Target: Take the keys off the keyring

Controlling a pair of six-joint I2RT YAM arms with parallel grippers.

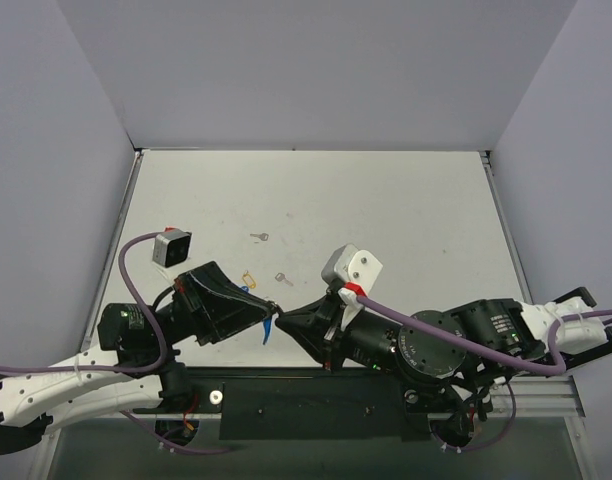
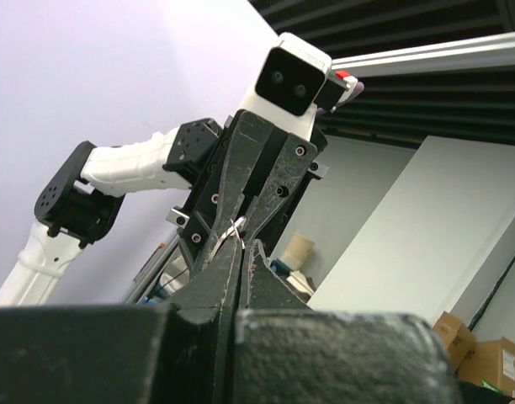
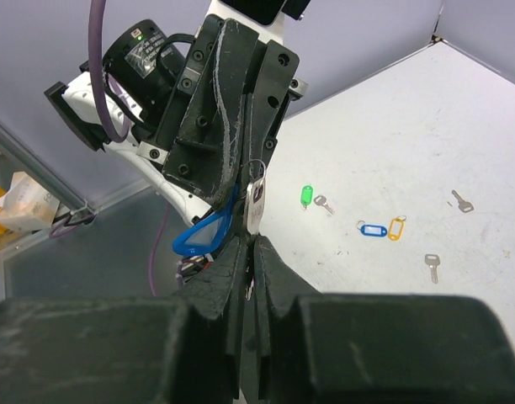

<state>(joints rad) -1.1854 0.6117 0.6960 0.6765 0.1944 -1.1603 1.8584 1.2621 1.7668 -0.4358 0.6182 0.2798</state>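
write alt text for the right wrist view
The left hand above and right hand below meet tip to tip, shut on a thin keyring with a blue tag dangling. Behind, small tags and loose keys lie on the white table.

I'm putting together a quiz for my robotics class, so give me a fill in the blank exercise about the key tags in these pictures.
1. The hanging tag where the left gripper and right gripper meet is ___.
2. On the table, the blue tag lies right beside a ___ tag.
3. The lone tag with a silvery key at its end is ___.

Missing words: blue; yellow; green.
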